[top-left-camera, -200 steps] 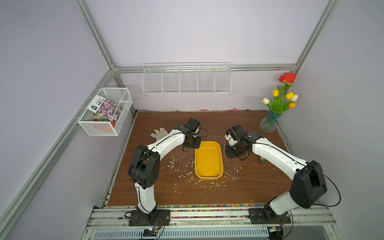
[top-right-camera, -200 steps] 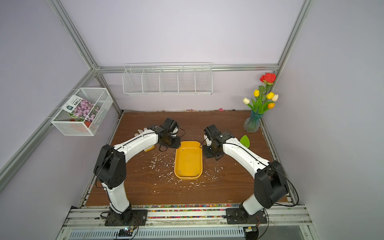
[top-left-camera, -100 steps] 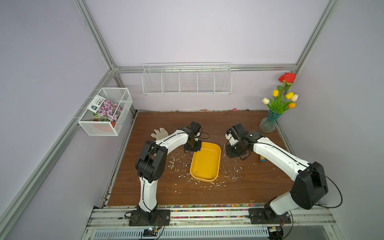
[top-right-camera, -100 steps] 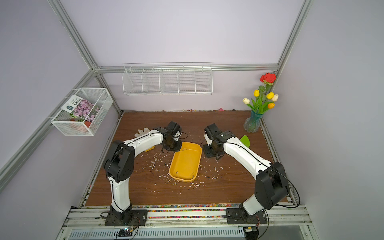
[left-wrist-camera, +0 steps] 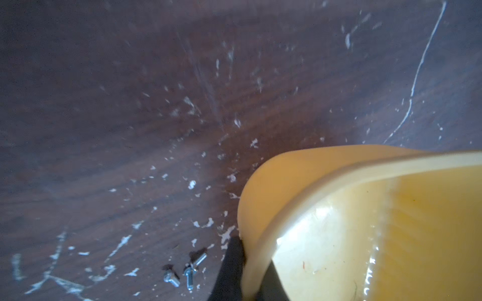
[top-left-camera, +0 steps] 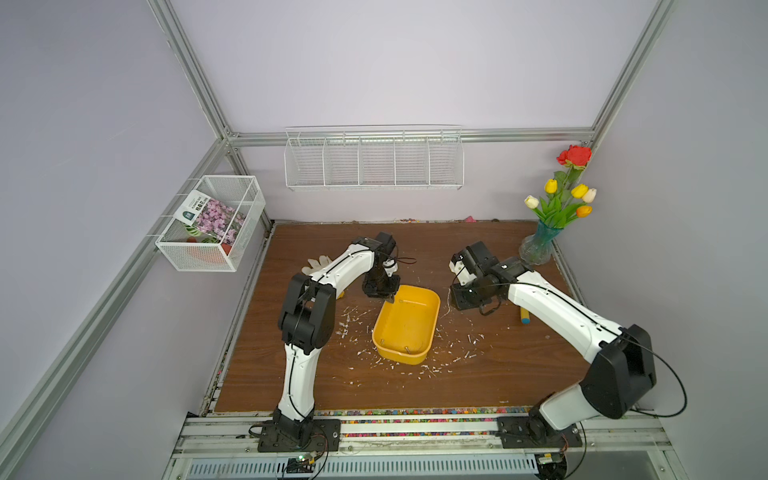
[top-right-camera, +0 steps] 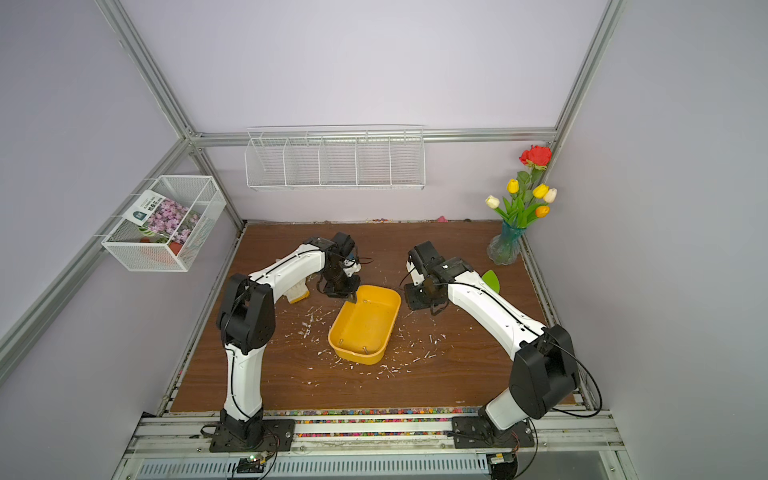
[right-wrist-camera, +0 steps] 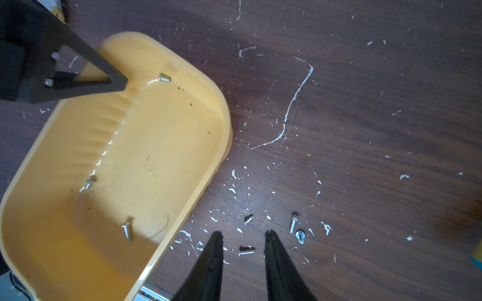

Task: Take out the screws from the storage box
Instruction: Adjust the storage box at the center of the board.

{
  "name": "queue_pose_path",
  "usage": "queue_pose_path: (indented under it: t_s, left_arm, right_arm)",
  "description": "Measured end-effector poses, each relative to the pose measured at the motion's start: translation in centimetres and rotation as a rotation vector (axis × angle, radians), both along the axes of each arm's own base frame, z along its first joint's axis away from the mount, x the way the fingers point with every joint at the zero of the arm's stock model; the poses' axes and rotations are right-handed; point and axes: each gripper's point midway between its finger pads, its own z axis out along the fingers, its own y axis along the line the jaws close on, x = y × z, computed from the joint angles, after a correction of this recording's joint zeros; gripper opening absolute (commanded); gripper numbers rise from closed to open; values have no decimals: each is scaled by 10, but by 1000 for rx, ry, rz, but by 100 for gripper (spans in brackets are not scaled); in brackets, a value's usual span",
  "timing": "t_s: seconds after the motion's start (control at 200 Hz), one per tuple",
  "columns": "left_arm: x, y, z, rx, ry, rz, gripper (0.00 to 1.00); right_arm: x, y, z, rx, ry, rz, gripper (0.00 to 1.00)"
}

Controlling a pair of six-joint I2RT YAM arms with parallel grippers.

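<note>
Top views both show the worktop [top-left-camera: 519, 374]: dark wood grain, littered with white flecks [top-left-camera: 349, 320]. Storage box [top-left-camera: 411, 316] sits mid-worktop between the two arms, skewed to the worktop's edges.

Left tool [top-left-camera: 388, 296] is pinching the box's rim at a far corner, one finger inside the wall and one outside; the left wrist view confirms this. Right tool [right-wrist-camera: 243, 232] hangs just beside the box's long wall, jaws spread a little, nothing held. One loose screw lies on the wood between its fingers.

Screws [right-wrist-camera: 127, 230]: three are in the box, lying near the foot of the walls. Four are out on the worktop under the right tool. Three more show in the left wrist view, just beside that tool's outer finger.

Handling, judged:
- **Box:** thin glossy plastic, light, and likely to flex. A rim pinch near a corner, where the wall is stiffest, suits it.
- **Screws:** hard, tiny and round-shanked, so expect rolling and slipping. Pinch across the shank, or tip the box to slide them out.
</note>
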Motion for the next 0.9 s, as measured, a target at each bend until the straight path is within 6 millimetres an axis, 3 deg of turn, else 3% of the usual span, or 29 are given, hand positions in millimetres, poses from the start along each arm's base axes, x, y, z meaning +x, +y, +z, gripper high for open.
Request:
queue_pose_path:
  t_s: [0.205,0.615,0.9]
  left_arm:
    - [-33,0,-15,-10,187,-25,2]
    - [-22,3,-10,6,52,98,4]
    - [-15,-3,-16,-7,-17,155,11]
  right_arm:
    - [-5,10,1,24,9,28,33]
    - [-8,48,3,75,-31,134,32]
    - [-3,87,-27,78,2,252,32]
